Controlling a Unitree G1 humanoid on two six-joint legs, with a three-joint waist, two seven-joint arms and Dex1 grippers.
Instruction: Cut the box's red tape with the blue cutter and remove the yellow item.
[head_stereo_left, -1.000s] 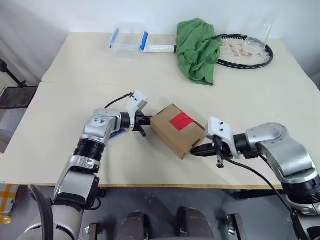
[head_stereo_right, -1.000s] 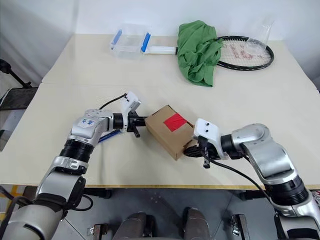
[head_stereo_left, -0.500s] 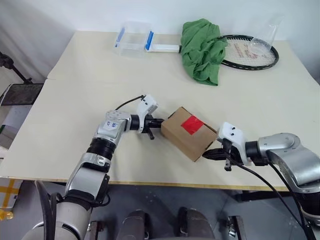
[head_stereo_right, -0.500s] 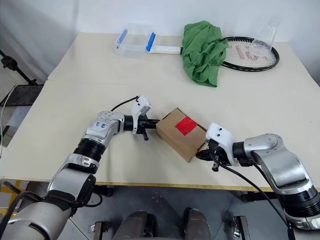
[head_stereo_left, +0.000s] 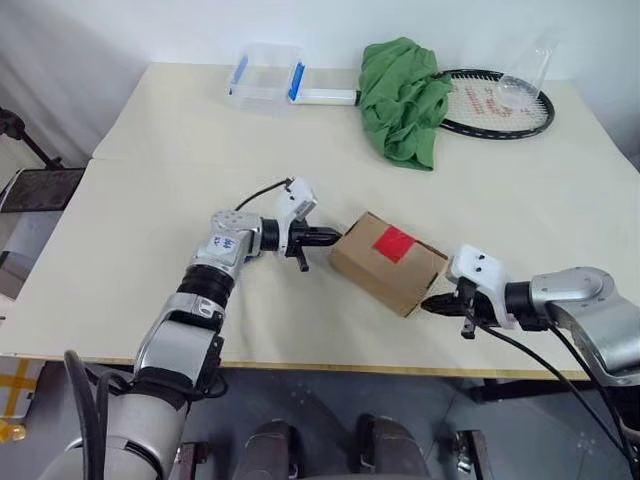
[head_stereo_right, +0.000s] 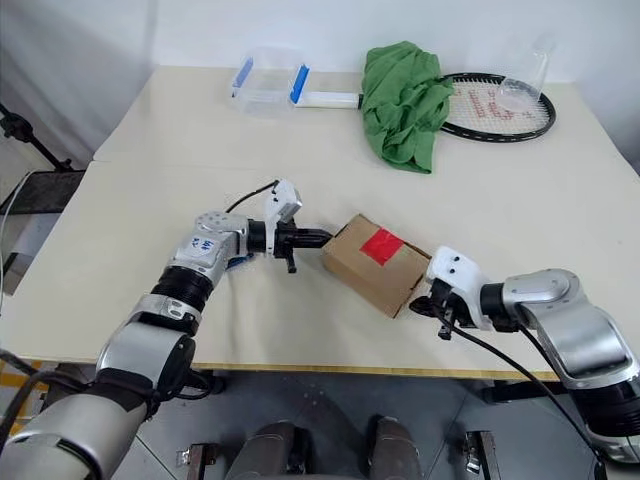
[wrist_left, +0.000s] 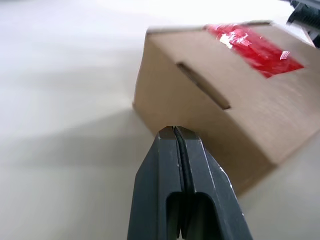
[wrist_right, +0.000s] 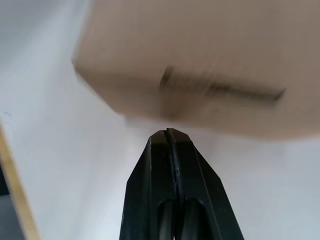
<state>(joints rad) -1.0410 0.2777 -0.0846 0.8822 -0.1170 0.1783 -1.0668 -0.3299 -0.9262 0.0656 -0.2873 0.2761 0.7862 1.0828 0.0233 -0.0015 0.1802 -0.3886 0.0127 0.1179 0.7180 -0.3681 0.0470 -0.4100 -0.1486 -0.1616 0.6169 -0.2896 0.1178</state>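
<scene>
Now both hands clenched, empty: left hand (head_stereo_left: 333, 236) & right hand (head_stereo_left: 428, 303) flank box (head_stereo_left: 385, 265) w/ red tape (head_stereo_left: 394, 241) on bench (head_stereo_left: 150, 200).

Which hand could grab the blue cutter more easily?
Probably the left. The blue cutter peeks out beside the left arm, on that side of the box. The right hand is on the box's other side, farther away.

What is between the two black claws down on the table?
The box with its red tape sits between them, as the left eye view shows: left gripper at one side, right gripper at the opposite corner, both shut.
</scene>
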